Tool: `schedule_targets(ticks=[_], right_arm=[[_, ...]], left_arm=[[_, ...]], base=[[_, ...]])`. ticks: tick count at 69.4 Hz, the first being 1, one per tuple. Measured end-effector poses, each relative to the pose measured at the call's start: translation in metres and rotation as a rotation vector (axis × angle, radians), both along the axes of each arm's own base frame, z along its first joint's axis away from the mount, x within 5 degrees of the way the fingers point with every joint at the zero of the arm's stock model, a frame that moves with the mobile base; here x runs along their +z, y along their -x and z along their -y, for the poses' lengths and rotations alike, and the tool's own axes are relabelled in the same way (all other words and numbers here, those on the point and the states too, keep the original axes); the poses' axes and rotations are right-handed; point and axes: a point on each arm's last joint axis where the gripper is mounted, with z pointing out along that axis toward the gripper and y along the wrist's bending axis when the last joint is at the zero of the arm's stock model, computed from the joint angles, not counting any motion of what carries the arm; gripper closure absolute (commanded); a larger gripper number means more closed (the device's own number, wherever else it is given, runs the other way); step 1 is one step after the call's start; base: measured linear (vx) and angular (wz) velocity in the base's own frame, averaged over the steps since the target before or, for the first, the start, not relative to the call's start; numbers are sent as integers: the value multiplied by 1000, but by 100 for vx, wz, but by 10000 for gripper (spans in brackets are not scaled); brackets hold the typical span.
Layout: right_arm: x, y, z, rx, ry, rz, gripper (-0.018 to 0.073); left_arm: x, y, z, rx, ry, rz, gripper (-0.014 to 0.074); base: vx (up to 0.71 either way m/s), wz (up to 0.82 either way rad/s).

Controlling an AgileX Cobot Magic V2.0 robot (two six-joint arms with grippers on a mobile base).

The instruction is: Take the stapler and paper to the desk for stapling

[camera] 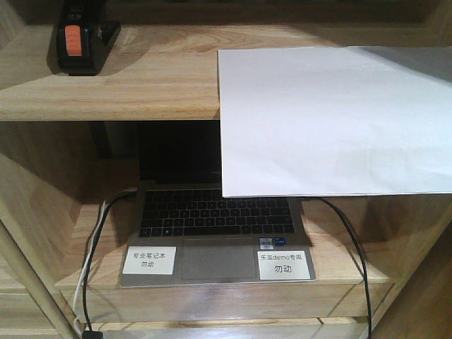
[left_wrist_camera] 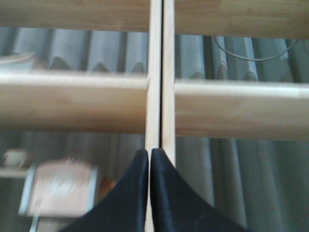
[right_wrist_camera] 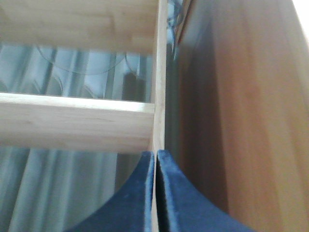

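Straight ahead of the left end effector (left_wrist_camera: 150, 152), clenched tip to tip and grasping nothing, stands a pale shelf post (left_wrist_camera: 156, 72); the right end effector (right_wrist_camera: 155, 153), likewise clenched, faces a corner post (right_wrist_camera: 161, 72), with a brown panel (right_wrist_camera: 241, 121) to its right. In the front view the stapler (camera: 79, 39) sits on the upper shelf (camera: 141, 85), the paper (camera: 332, 120) overhanging that shelf's edge
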Motion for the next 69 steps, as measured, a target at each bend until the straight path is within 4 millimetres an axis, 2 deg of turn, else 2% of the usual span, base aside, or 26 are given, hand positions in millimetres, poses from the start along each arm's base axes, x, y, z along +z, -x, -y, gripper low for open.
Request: schedule_targets(ticks=[7, 12, 16, 26, 39, 49, 64, 69], right_arm=[[30, -12, 1, 0, -5, -116, 565], [45, -24, 1, 0, -8, -198, 565], [49, -39, 2, 0, -12, -280, 565], [40, -83, 4, 0, -22, -503, 559], [19, -117, 5, 9, -39, -735, 479], [11, -127, 3, 34, -63, -821, 291], [10, -129, 2, 55, -80, -833, -168], [10, -129, 2, 56, -80, -833, -169]], left_arm=[[30, -10, 1, -11, -8, -90, 597], [41, -22, 2, -19, -12, -180, 589], [41, -38, 2, -25, -14, -272, 577], [27, -74, 2, -41, -15, -508, 519], [7, -104, 2, -53, -26, -746, 372], [1, -110, 2, -57, -29, -809, 190], [1, -110, 2, -58, -29, -814, -106], [1, -110, 3, -64, -32, -814, -137]], base=[[0, 0], [0, 0], [0, 0], [0, 0], [0, 0], [0, 0], [0, 0], [0, 0]])
